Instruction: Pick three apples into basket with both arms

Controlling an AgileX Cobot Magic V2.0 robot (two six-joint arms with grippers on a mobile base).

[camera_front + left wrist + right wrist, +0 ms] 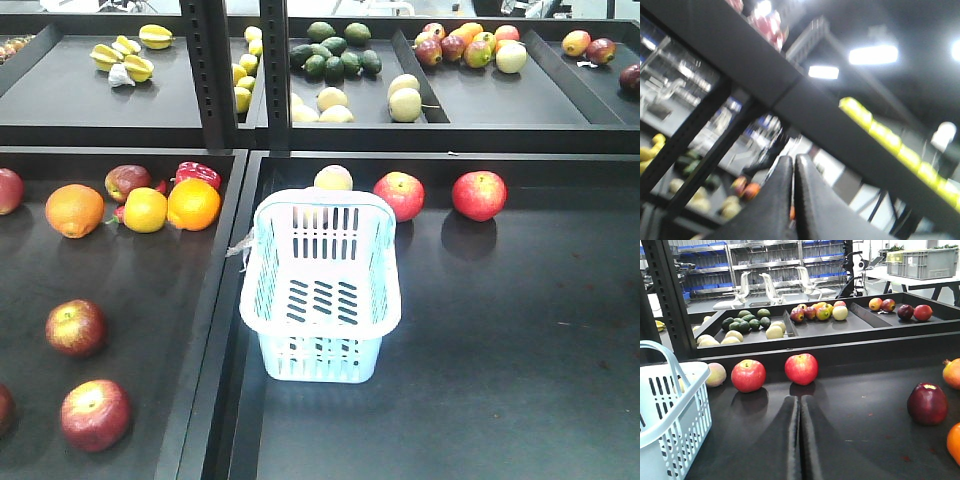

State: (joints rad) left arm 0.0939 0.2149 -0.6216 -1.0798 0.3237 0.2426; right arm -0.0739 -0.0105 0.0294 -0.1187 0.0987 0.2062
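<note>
- While both arms' jaws are sitting clenched on nothing, the right gripper [800,440] is aiming at one red apple [801,368], with another red apple [748,375] lying left of it, both far and right of the basket [320,358]; going in unopened is risking knocking one rolling.
- The left gripper [793,200] is pointing up at shelving and is risking striking it.
- The basket is standing upright, holding nothing; a pale apple [333,178] just behind it is inviting a wrong pick.

We find the basket [320,365] in the right tray [520,380], close to its left wall. Just behind it lies a round fruit [333,177]. To the right follow the first apple [399,195] and then the second apple [479,195], along the back wall.
</note>
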